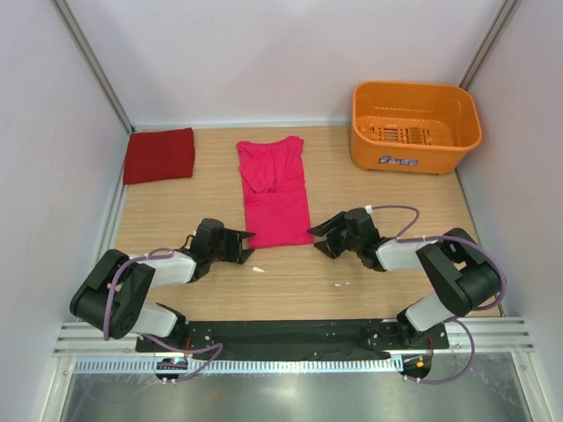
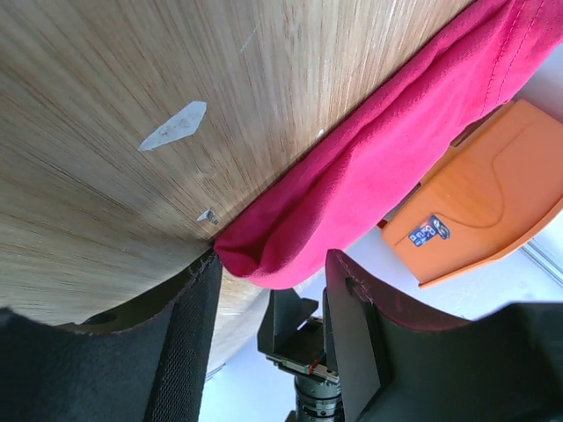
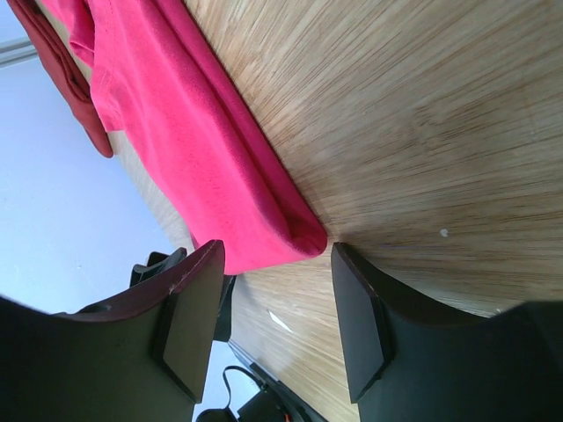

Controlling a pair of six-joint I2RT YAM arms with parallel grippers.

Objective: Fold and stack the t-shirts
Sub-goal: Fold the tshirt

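Note:
The magenta-pink t-shirt (image 1: pixel 274 192) lies on the table folded into a long strip, neck end far. The crimson red t-shirt (image 1: pixel 159 155) lies folded flat at the far left. My left gripper (image 1: pixel 244 240) is open at the pink shirt's near left corner (image 2: pixel 264 255), the corner between its jaws. My right gripper (image 1: pixel 318 237) is open at the near right corner (image 3: pixel 299 237), nothing gripped. The red shirt shows at the top left of the right wrist view (image 3: pixel 66 75).
An orange plastic basket (image 1: pixel 413 126) stands at the far right; it also shows in the left wrist view (image 2: pixel 479 207). Small white scraps (image 1: pixel 258 269) lie on the wooden table (image 1: pixel 290 281) near the front. White walls close in both sides.

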